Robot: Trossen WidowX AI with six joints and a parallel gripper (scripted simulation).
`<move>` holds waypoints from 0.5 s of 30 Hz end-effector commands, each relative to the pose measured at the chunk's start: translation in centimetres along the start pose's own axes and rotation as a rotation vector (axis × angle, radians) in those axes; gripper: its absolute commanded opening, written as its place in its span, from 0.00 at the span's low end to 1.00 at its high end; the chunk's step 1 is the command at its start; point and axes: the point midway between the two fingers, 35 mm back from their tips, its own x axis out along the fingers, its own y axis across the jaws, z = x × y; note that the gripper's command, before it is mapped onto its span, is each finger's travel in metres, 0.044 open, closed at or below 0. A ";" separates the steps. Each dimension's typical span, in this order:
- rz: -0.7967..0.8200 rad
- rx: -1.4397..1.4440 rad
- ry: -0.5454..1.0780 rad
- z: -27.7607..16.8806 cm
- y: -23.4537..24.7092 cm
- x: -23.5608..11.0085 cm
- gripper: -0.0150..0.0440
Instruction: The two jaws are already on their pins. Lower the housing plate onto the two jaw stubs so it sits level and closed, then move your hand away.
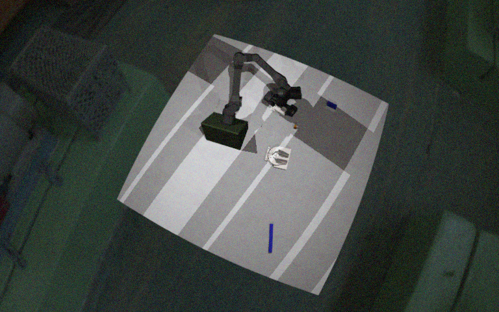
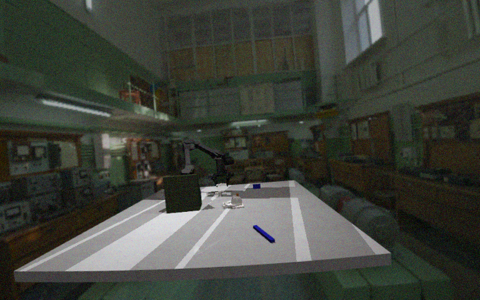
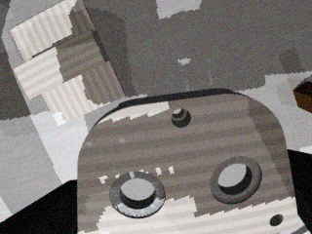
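Claw (image 1: pixel 281 104) (image 2: pixel 222 183) (image 3: pixel 179 177) grips plate (image 1: pixel 278 109) (image 2: pixel 222 185) (image 3: pixel 190 146), apparently lifted. Base (image 1: pixel 287 166) (image 2: pixel 240 206) well apart from claw; plate not seated. Remaining: transfer, level lowering, release, withdrawal.

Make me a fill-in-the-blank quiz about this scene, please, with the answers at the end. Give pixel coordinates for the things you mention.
The gripper's (image 1: pixel 280 104) (image 2: pixel 222 183) (image 3: pixel 182 195) two ____ hold the housing plate (image 1: pixel 278 109) (image 2: pixel 222 185) (image 3: pixel 187 146). In the wrist view, the plate shows exactly ____ large ringed holes (image 3: pixel 115 196). The long, thin bar (image 1: pixel 270 238) (image 2: pixel 263 234) is coloured ____.

Missing words: fingers; two; blue.
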 end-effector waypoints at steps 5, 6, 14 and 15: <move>-0.007 0.124 0.015 -1.8 -2.2 0.2 0.85; -0.007 0.138 0.017 -2.1 -2.4 0.2 0.85; -0.012 0.253 0.028 -4.0 -4.2 0.3 0.85; -0.012 0.267 0.029 -4.3 -4.4 0.3 0.85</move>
